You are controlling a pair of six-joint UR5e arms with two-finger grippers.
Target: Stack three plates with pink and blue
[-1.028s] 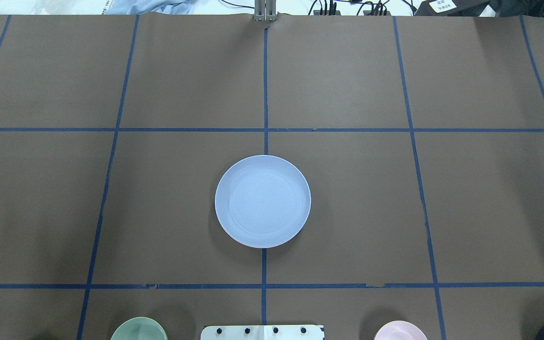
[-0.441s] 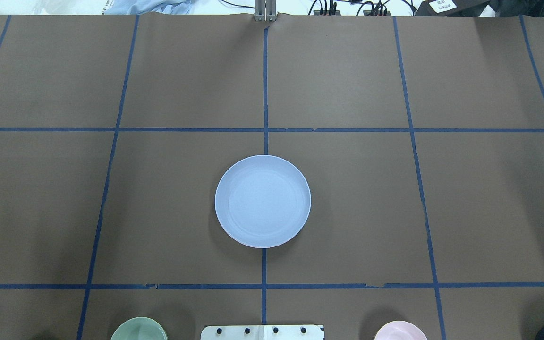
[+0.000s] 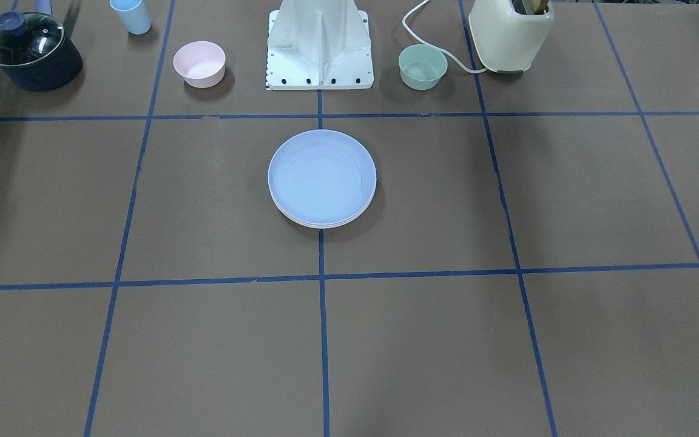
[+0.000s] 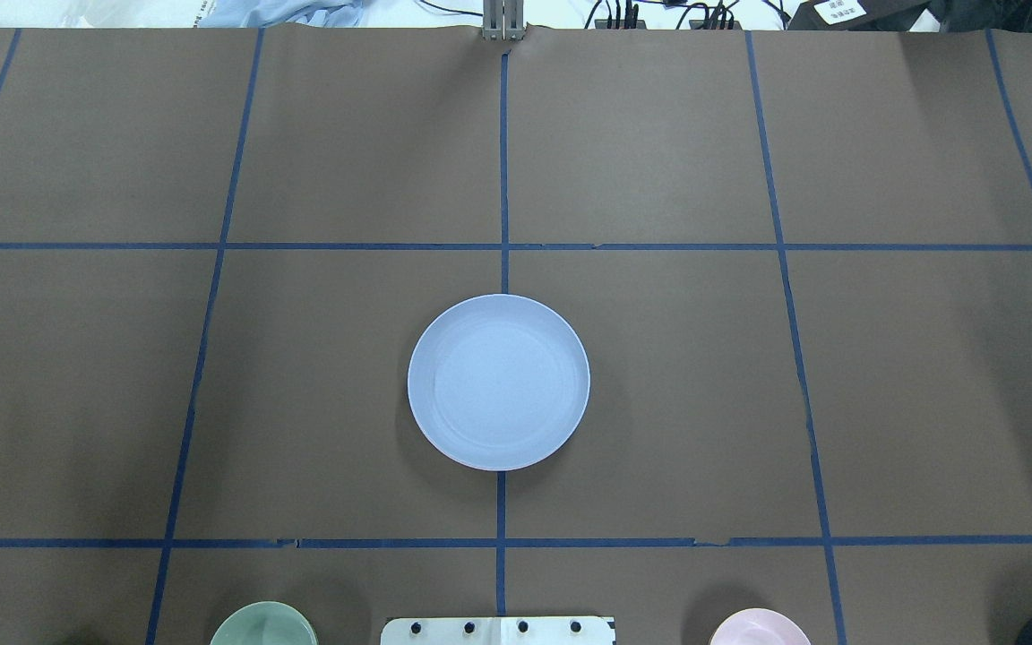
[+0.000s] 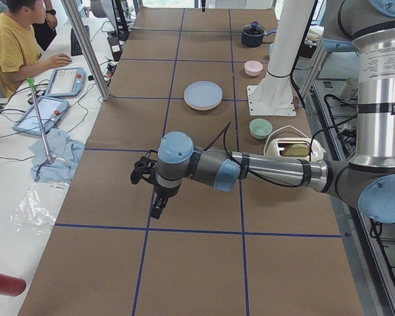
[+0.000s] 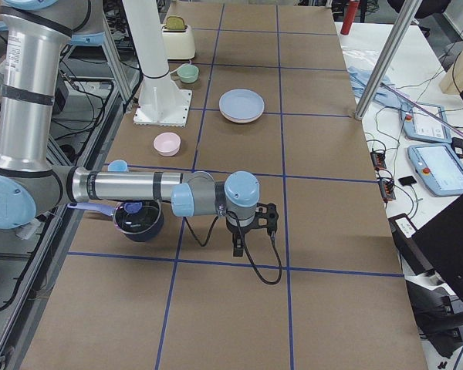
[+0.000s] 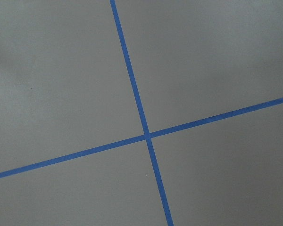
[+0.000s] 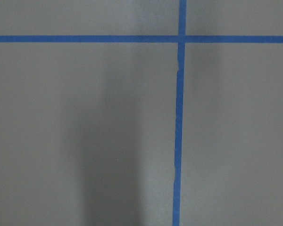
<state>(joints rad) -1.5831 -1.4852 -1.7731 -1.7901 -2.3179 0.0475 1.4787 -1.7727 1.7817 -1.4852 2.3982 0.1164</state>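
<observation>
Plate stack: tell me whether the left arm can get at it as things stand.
Probably yes. The plate stack lies in the open on the table, the left gripper hangs off to one side, and nothing stands between them.

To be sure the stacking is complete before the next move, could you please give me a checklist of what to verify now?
1. Light blue round plastic plate on top, lying flat: ok.
2. Rims of lower plates show beneath it, nearly aligned: ok; their colours: cannot tell.
3. Left gripper and right gripper hang over bare table, apart from the plates: ok.
4. Grippers open or shut: both open.
5. Small pink bowl and small green bowl stand apart from the plates: ok.
</observation>
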